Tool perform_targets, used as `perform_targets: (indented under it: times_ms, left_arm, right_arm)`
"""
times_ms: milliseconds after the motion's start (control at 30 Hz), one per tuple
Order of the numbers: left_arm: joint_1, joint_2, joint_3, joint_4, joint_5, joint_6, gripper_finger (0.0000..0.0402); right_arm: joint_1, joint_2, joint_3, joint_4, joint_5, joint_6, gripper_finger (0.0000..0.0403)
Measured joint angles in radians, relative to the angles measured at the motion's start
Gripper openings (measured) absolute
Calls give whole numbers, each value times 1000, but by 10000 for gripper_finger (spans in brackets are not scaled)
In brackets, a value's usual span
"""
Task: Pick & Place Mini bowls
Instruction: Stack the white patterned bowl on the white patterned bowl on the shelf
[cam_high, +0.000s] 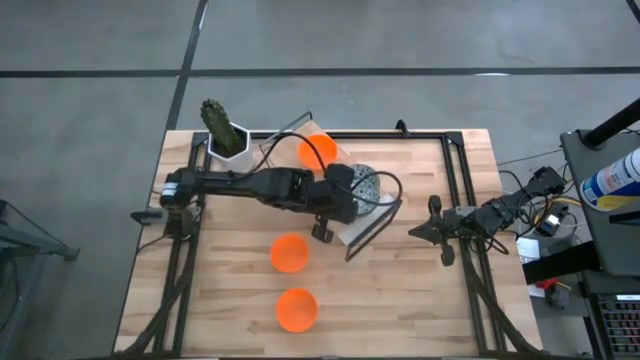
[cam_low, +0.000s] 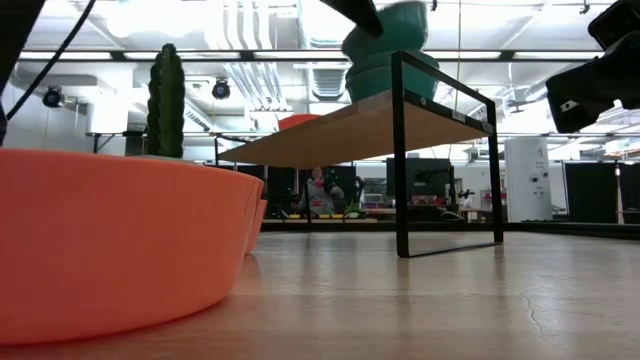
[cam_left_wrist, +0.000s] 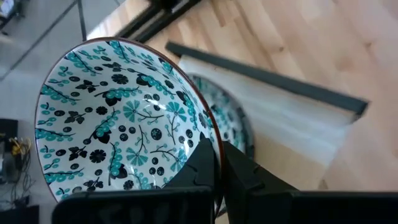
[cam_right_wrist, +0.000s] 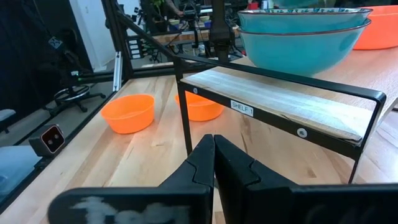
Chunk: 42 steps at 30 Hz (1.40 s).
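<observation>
Left claw (cam_left_wrist: 217, 163) clamping patterned bowl (cam_left_wrist: 118, 118) over shelf (cam_high: 372, 222), cactus pot (cam_high: 228, 140) nearby, right claw (cam_right_wrist: 214, 155) clenched.

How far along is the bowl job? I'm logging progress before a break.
Done: one orange bowl and a patterned stack sit on the shelf. In hand: the left gripper grips another patterned bowl by its rim over that stack. Left: two orange bowls on the table. The right gripper waits, shut.

Two dark jointed arms — black cables, matte black fingers (cam_right_wrist: 205, 163)
</observation>
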Motion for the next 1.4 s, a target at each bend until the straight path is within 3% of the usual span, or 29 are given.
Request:
perform_targets:
  times_ms: [533,733,1400]
  left_arm:
    - [28,56,14,-43,5,-4,9]
    - [26,56,21,-43,-66,-26,9]
    - [3,56,36,-87,-45,-52,10]
  right_arm:
    - [0,0,0,0,0,0,9]
    - [0,0,0,0,0,0,8]
    - [0,0,0,0,0,0,8]
